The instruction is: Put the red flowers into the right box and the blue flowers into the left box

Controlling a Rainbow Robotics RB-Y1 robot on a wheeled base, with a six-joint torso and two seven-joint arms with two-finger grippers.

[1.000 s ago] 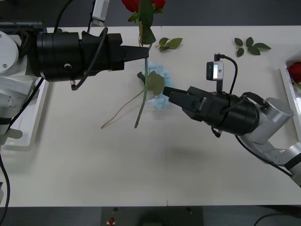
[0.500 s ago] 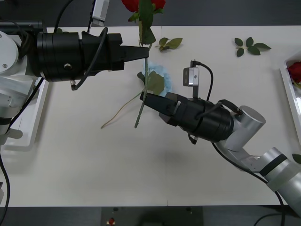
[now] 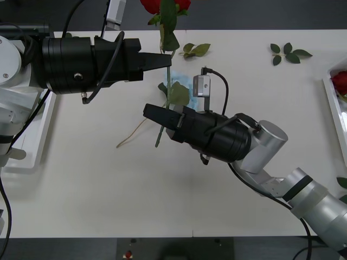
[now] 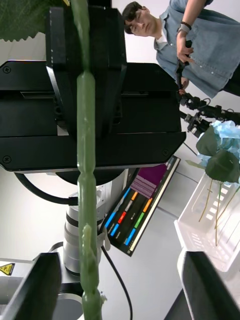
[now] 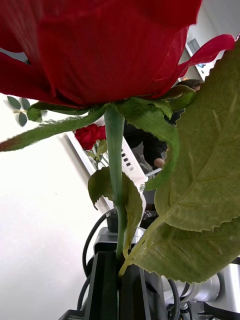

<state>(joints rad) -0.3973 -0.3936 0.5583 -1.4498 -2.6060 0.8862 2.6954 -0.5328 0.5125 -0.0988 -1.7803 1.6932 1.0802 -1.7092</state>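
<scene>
My left gripper is shut on the stem of a red flower, holding it above the table's far middle. In the left wrist view the red flower head rises over the shut left gripper. My right gripper is open, its fingers on either side of the lower stem. A blue flower lies on the table behind the stem, partly hidden. The right box holds a red flower. The left box holds blue flowers.
Loose green leaf sprigs lie near the table's far edge, one by the held stem and another toward the right. A thin bare stem lies on the table left of the right gripper.
My right gripper has moved left across the table until its open fingers flank the lower stem. The left arm and the held red flower have stayed still.
</scene>
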